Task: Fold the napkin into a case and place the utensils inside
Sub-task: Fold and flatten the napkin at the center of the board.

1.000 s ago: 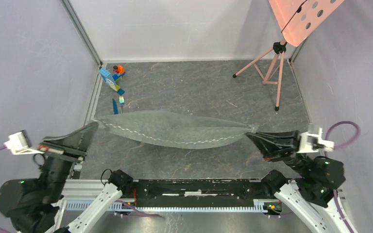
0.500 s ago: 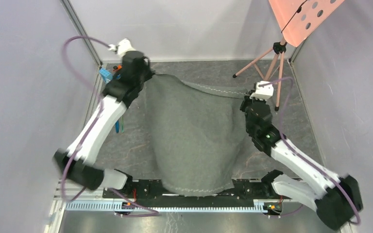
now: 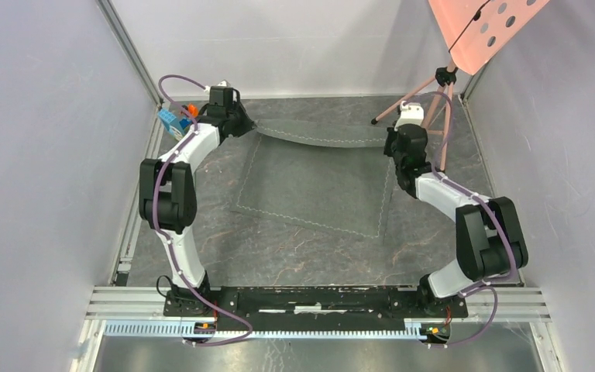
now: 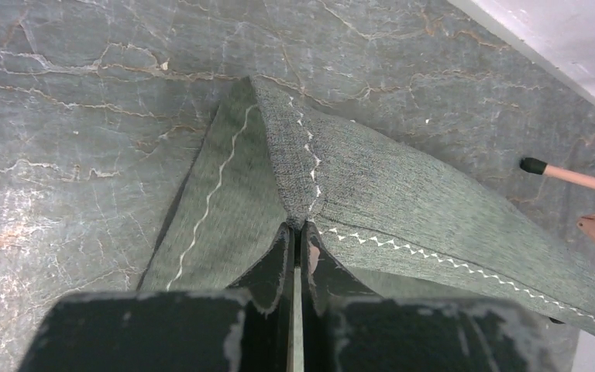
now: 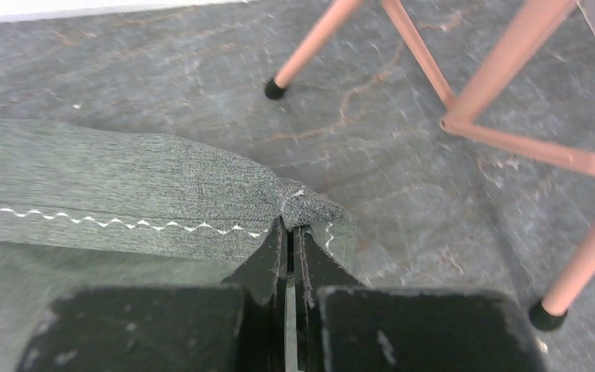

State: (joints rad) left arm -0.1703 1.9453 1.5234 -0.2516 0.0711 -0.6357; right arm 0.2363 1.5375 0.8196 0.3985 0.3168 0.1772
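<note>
Swung out from midair, the dark grey stitched cloth napkin (image 3: 318, 186) now lies spread for folding, with the left gripper (image 4: 296, 229) and right gripper (image 5: 288, 229) still clamped on its far corners.

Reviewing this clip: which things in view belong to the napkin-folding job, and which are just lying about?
Job: napkin, pinched at two corners by the left gripper and right gripper; the knife and fork are not in view.
Lying about: toy blocks, pink tripod, pink perforated board.
</note>
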